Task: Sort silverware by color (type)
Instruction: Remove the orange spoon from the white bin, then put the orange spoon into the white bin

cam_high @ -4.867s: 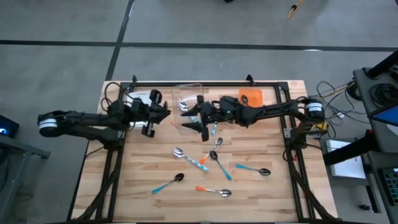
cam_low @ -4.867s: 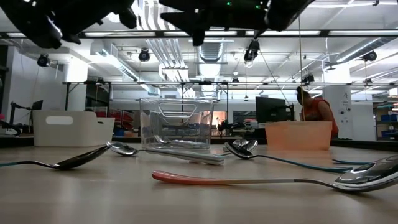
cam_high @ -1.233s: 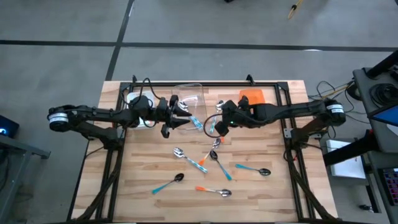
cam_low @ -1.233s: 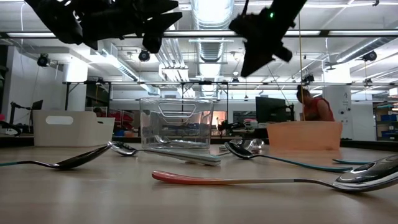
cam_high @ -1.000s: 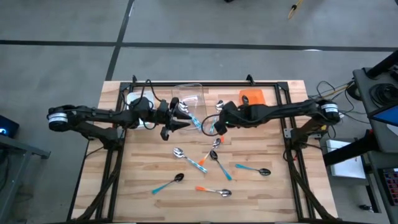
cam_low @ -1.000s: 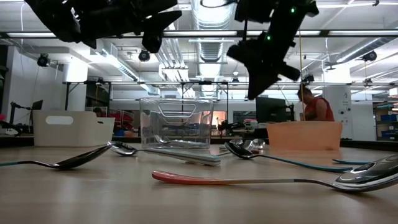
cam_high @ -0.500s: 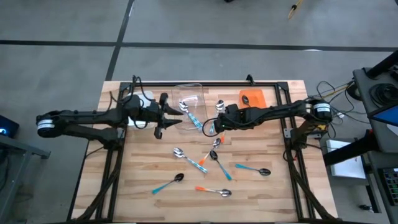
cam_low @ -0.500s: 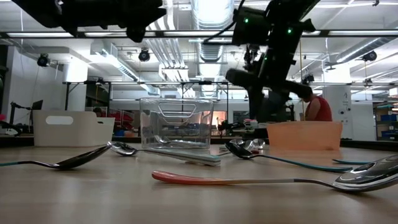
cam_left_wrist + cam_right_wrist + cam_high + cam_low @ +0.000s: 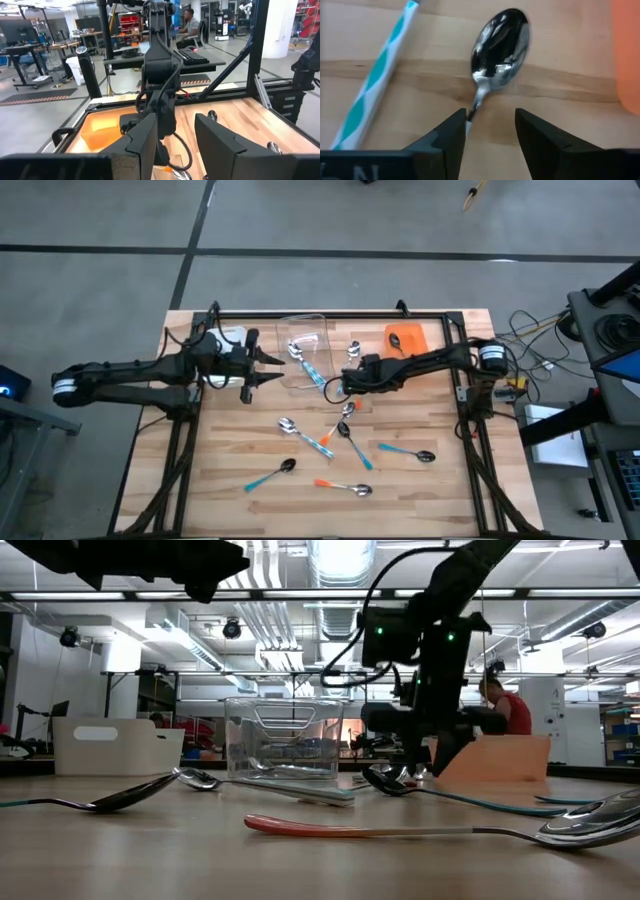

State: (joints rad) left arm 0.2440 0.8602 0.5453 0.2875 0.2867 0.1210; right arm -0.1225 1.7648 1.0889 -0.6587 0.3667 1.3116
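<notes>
Several spoons [image 9: 346, 431] lie scattered on the wooden table [image 9: 420, 490] amid a workshop.

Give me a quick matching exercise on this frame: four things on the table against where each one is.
1. white bin
2. clear bin
3. orange bin
4. right gripper

a. far side, nearest the right arm's base
b. far side, middle
c. low over a spoon, fingers open
d. far side, by the left arm

Pairs: 1-d, 2-b, 3-a, 4-c

Spoons [image 9: 400, 831] across the wooden table [image 9: 150, 860] (clear bin [image 9: 284, 738] behind).
</notes>
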